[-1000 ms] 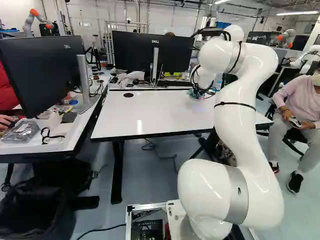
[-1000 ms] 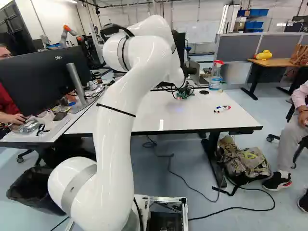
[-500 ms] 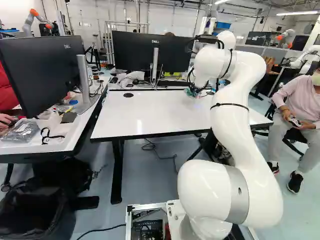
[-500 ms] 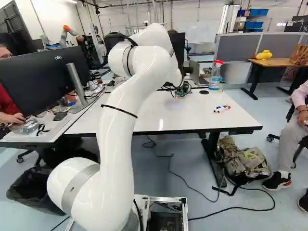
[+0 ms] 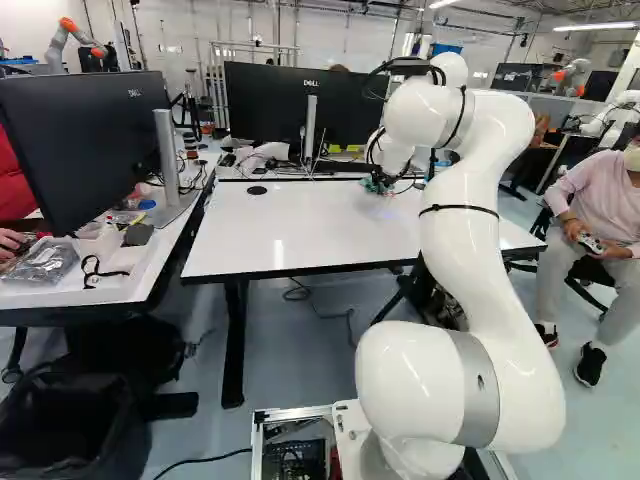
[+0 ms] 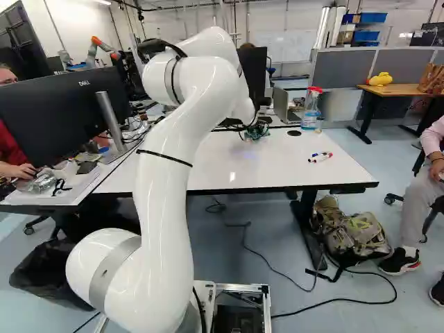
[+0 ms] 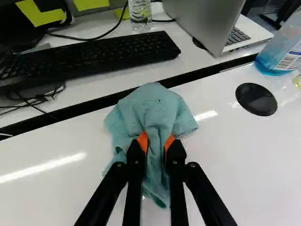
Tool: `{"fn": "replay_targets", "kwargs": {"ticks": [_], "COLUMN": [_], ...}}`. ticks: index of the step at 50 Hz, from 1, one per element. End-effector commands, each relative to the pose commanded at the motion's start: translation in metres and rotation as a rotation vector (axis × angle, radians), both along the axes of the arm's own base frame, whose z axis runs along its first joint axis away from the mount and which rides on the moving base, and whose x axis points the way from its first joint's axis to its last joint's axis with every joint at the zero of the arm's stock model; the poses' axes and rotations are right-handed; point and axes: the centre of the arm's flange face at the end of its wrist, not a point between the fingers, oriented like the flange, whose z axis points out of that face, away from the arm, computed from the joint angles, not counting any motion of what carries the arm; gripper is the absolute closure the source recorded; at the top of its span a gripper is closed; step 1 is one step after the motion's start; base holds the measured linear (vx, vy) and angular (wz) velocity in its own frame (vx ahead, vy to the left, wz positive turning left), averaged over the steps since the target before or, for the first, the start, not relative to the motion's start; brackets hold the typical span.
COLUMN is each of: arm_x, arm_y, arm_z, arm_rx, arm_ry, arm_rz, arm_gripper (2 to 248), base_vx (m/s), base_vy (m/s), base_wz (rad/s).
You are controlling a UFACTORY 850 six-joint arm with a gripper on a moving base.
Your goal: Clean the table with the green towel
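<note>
White table [image 6: 236,170] fills the middle, its far edge set against the next desk. Arm [image 6: 163,146] reaches from beyond the near edge right over to the far edge. Black keyboard [image 7: 94,59] sits just past that edge; spray bottle [image 6: 311,111] stands nr the far R corner. Green towel [image 7: 150,101], bunched, is at the far edge, a bit R of its mid, top fold lapping the black rim. Pincer [image 7: 155,139] is clamped on it, one orange pad [image 7: 142,141] each side. Towel's long axis runs approx. in line w/ the fingers: broad part spreads ahead, over the rim, narrow tail trails btwn & under them toward the near edge. Key for the next move, I'd judge: most cloth lies ahead of the grip, w/ v. little table left that way, so stroke needs to go back to the near edge or sideways along the far one. Pushing on risks snagging the rim or keyboard. Markers [image 6: 320,157] by the R edge prob. need avoiding.
</note>
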Motion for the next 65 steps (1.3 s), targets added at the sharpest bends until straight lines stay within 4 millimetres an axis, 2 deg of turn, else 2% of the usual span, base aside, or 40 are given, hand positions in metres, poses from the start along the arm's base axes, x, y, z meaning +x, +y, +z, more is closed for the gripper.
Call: {"fn": "replay_targets", "kwargs": {"ticks": [20, 34, 46, 65], "arm_x": [-0.033, -0.055, -0.051, -0.029], "arm_y": [0.016, 0.011, -0.009, -0.037], "arm_z": [0.006, 0.008, 0.007, 0.003], "arm_rx": [0.011, 0.017, 0.015, 0.006], "arm_ry": [0.038, 0.056, 0.047, 0.017], "arm_rz": [0.009, -0.007, -0.032, -0.059], "arm_gripper": [192, 192, 192, 192], "base_vx": [0.0, 0.0, 0.0, 0.0], "base_vy": [0.0, 0.0, 0.0, 0.0], "base_wz": [0.0, 0.0, 0.0, 0.0]}}
